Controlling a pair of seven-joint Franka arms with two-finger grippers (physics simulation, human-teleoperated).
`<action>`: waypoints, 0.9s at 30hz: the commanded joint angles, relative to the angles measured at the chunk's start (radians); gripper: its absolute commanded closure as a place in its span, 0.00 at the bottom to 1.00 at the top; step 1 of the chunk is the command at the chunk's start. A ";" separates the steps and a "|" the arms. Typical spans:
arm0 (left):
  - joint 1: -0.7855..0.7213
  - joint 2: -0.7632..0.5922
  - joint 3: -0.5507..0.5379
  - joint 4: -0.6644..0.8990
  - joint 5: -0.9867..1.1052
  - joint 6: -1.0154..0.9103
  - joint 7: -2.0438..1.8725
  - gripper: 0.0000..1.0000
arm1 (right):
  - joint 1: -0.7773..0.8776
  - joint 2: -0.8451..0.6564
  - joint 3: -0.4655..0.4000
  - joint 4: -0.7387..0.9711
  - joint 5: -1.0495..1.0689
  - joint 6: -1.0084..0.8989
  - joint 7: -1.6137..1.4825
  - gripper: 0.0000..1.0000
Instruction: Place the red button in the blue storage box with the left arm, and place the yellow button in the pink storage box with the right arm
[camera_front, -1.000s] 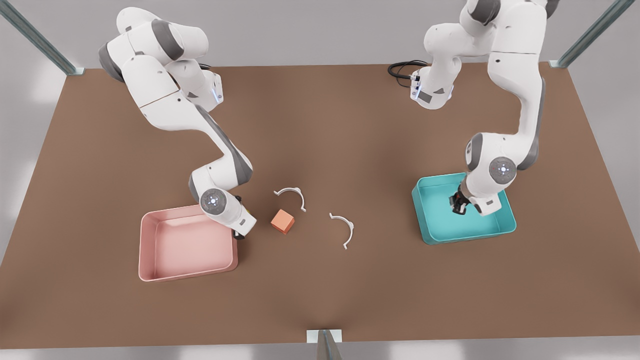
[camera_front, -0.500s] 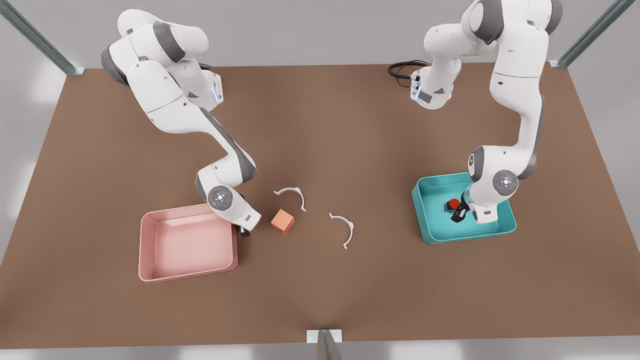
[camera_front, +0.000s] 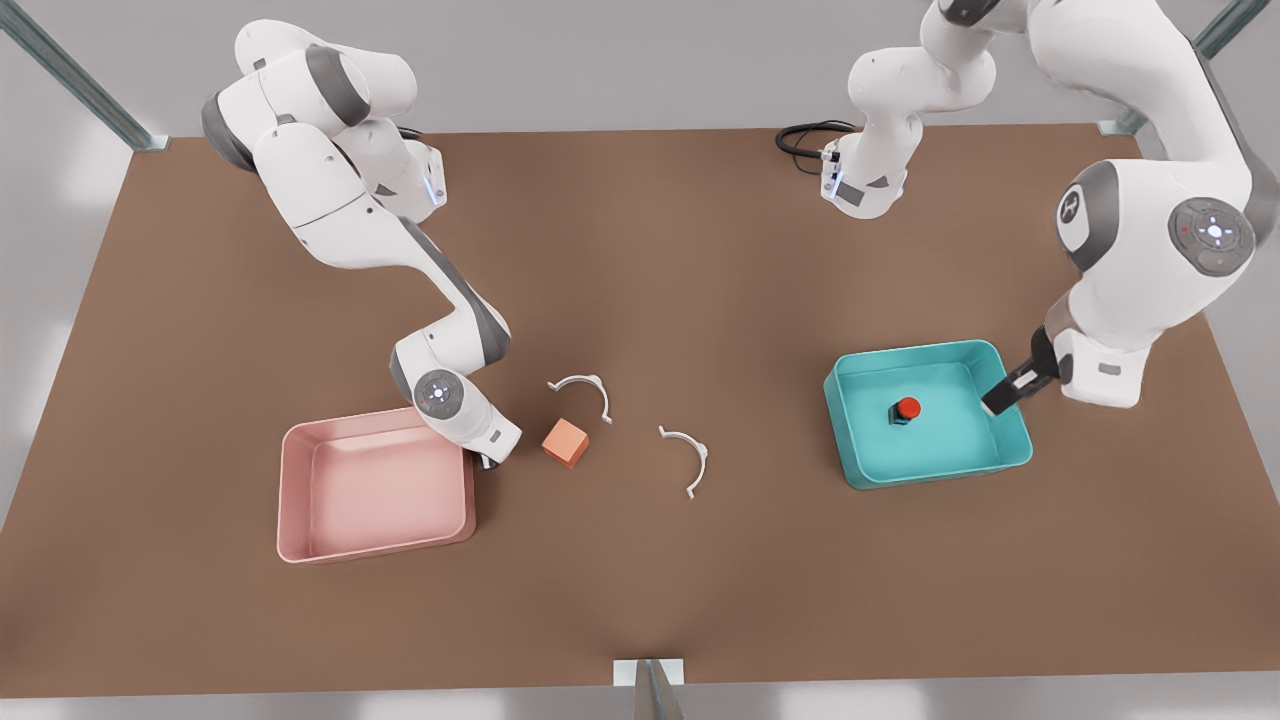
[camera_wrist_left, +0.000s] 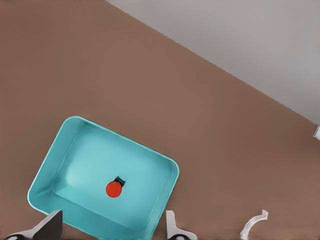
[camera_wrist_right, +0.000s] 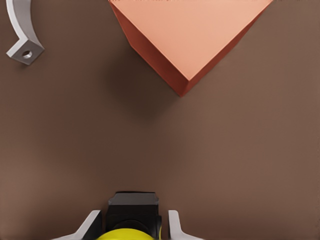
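Left gripper: raised over the blue storage box rim, fingers spread, empty; red button upright inside, apart from every wall. Right gripper: low beside the pink storage box, clamped on the yellow button; salmon cube just ahead.

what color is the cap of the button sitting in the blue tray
Red, on a dark base; the red button shows best in the left wrist view.

yellow button cut by frame edge, orange cube cropped
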 joint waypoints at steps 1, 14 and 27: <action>0.007 -0.001 -0.008 0.025 -0.006 -0.192 0.949 0.00 | 0.000 -0.007 0.001 0.004 0.000 -0.002 -0.011 0.41; 0.014 -0.005 -0.002 0.024 -0.006 -0.195 0.997 0.00 | -0.003 -0.014 0.001 0.002 0.000 -0.008 -0.006 0.61; 0.014 -0.016 -0.001 0.024 -0.008 -0.207 0.995 0.00 | -0.004 -0.051 0.001 0.056 0.007 -0.071 0.020 0.56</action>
